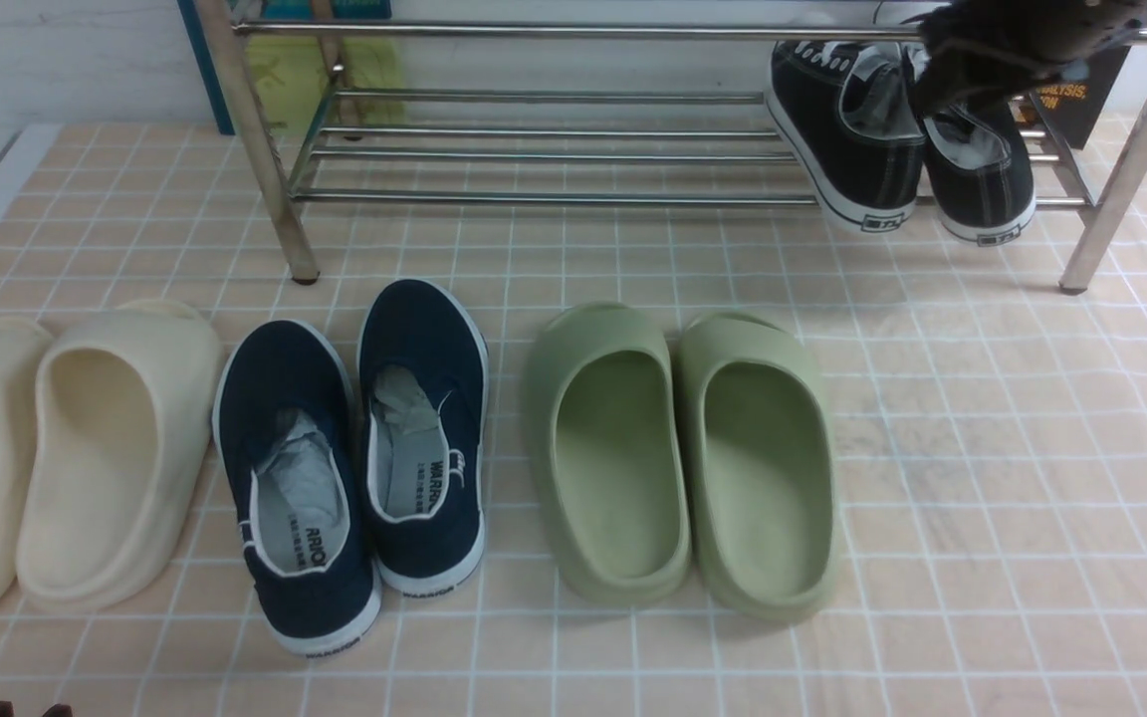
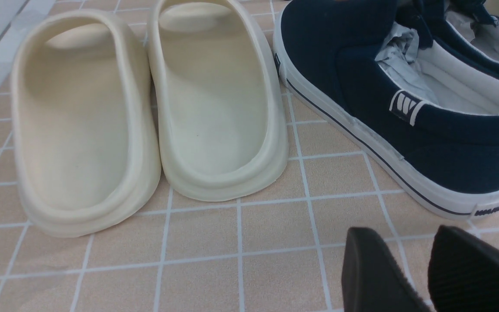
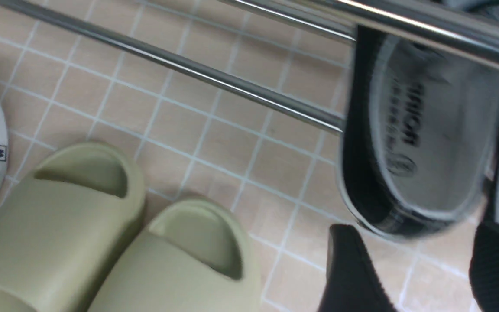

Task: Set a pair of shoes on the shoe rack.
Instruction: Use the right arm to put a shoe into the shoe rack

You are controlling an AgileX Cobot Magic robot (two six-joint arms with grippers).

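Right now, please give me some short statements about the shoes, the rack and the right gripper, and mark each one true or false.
1. Both black sneakers sit on the lower shelf of the shoe rack. True.
2. The green slippers are on the rack. False: they stand on the floor in front of it.
3. The right gripper is clamped on a sneaker. False: its jaws stand apart with nothing between them.
4. The navy slip-ons stand between the cream slippers and the green slippers. True.
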